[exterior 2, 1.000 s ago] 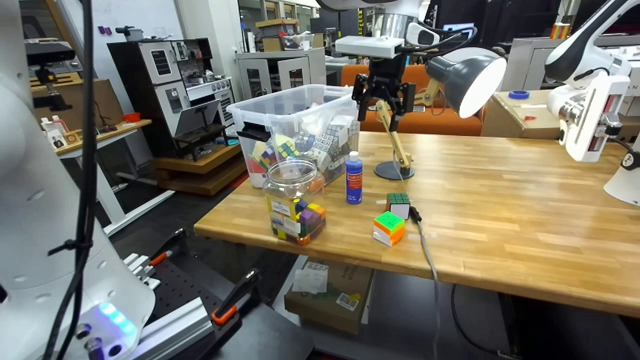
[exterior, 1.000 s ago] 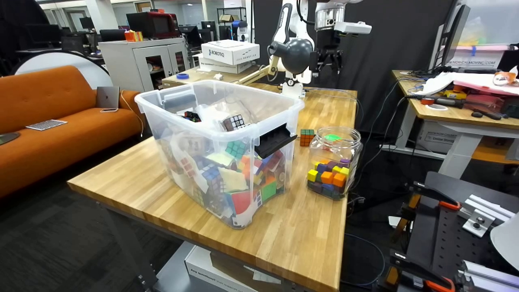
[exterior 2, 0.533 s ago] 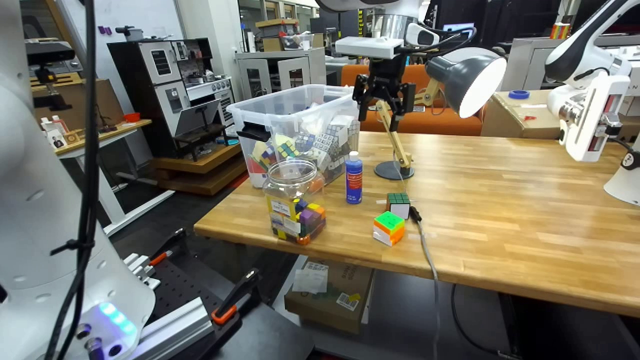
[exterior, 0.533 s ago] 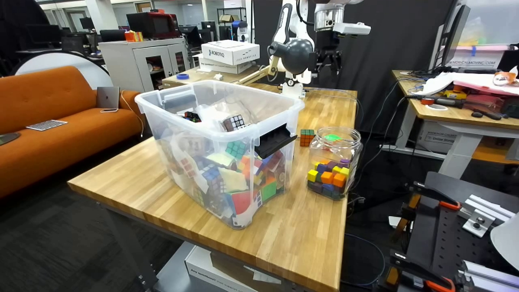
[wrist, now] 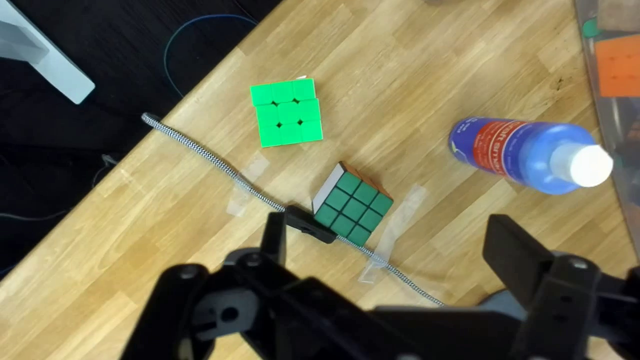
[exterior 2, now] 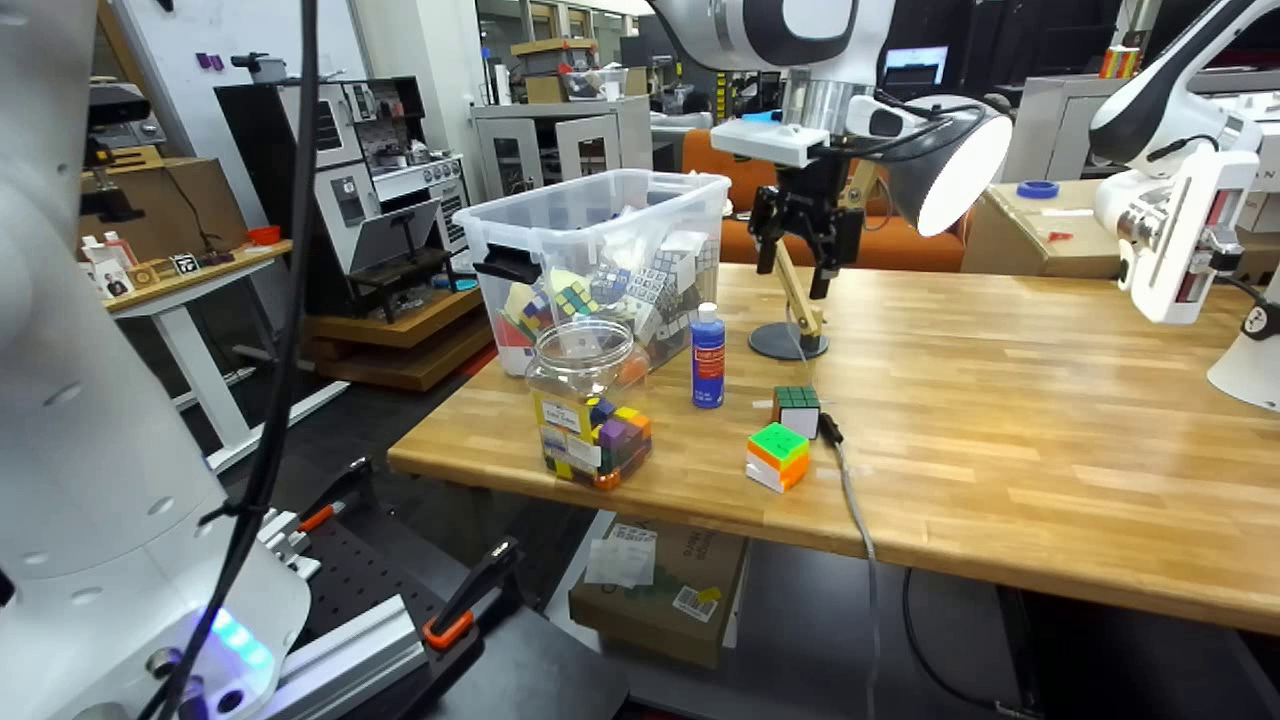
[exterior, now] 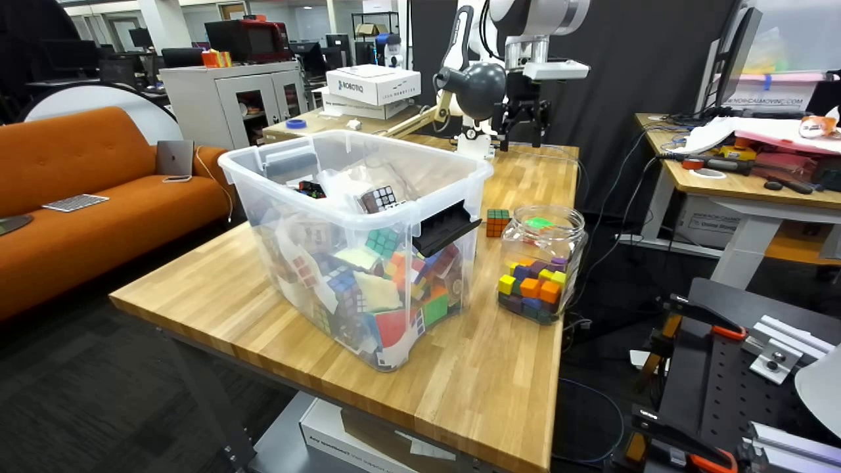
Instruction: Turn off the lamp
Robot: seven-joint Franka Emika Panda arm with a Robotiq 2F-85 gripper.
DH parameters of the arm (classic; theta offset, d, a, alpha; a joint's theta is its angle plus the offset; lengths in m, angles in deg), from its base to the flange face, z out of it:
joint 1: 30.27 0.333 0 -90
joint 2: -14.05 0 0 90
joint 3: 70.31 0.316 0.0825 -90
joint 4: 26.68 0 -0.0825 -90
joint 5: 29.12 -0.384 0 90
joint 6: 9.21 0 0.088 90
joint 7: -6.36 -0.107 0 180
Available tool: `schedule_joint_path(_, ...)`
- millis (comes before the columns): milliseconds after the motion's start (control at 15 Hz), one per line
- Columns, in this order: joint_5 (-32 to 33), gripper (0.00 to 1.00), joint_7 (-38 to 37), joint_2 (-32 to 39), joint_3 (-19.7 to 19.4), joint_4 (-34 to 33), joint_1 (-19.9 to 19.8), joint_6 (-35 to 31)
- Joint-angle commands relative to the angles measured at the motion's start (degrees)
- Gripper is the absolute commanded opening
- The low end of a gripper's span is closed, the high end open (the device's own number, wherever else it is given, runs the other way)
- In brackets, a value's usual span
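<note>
The lamp has a dark grey head [exterior: 483, 90] with a bright white face [exterior 2: 966, 176], a jointed wooden arm [exterior 2: 795, 290] and a round dark base [exterior 2: 772, 342]. In the wrist view, part of its base [wrist: 502, 303] shows beside the right finger. Its cord carries a black inline switch [wrist: 309, 224], also visible in an exterior view [exterior 2: 829, 428], lying against a green-topped cube [wrist: 354, 206]. My gripper [wrist: 387, 225] is open and empty, high above the table. In an exterior view, the gripper [exterior 2: 793, 280] overlaps the lamp arm; in another, the gripper [exterior: 520, 141] is beside the head.
A bright green-topped cube [wrist: 287, 112] sits near the table edge. A blue bottle [exterior 2: 708, 360] stands near the lamp base. A clear jar of blocks [exterior 2: 590, 410] and a large clear bin [exterior 2: 590, 235] stand at the table's end. Another white arm [exterior 2: 1190, 220] stands farther along.
My gripper has moved down, and to the right in an exterior view, in the last half second. It stays open. The lamp and table objects have not moved.
</note>
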Motion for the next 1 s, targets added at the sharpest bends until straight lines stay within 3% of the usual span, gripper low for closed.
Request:
schedule_joint_path(0,-0.19,1.00,-4.63,4.75,1.20,-5.33,-2.16,0.33)
schedule_joint_path(267,1.03,1.00,-7.64,9.03,0.86,-9.04,-2.94,0.97)
schedule_joint_path(333,1.12,1.00,-6.38,7.31,1.30,-6.55,-2.88,-0.11)
schedule_joint_path(933,0.63,1.00,-7.48,9.28,1.43,-8.97,-3.41,0.51)
